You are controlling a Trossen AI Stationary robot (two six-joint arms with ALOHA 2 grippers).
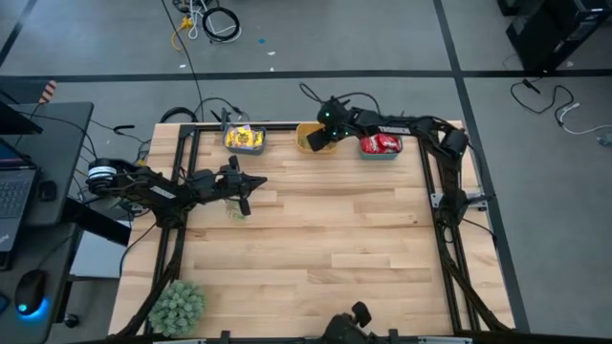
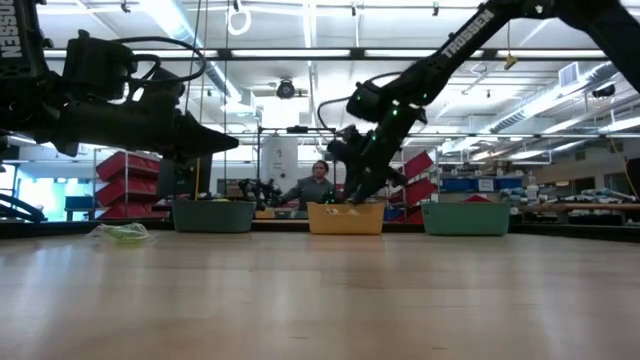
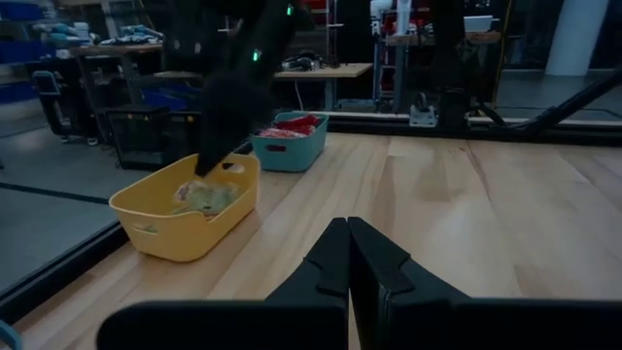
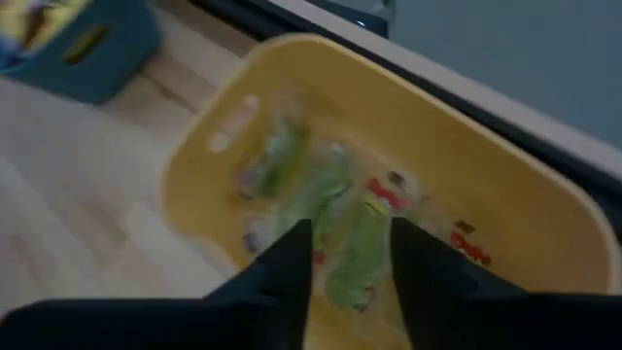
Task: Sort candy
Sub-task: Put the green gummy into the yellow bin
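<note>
1. The right gripper hangs over the yellow-orange bin at the far edge of the table. Its fingers stand apart (the gap shows plainly in the right wrist view), and a pale green candy packet shows in that gap. Whether the fingers touch the packet cannot be told.
2. More pale green packets lie inside the yellow-orange bin.
3. The left gripper hovers above the left part of the table, its fingers pressed together with nothing between them.
4. One pale green packet lies on the table surface, just beside the left gripper in the high view.
5. Shiny red candy fills the teal bin on the right, just beside the yellow-orange bin.
6. Bright yellow candy fills the teal bin on the left.
7. The three bins stand in a row along the far edge (yellow-orange in the middle).
8. A fuzzy green plant sits at the near left corner, well apart from both grippers.
</note>
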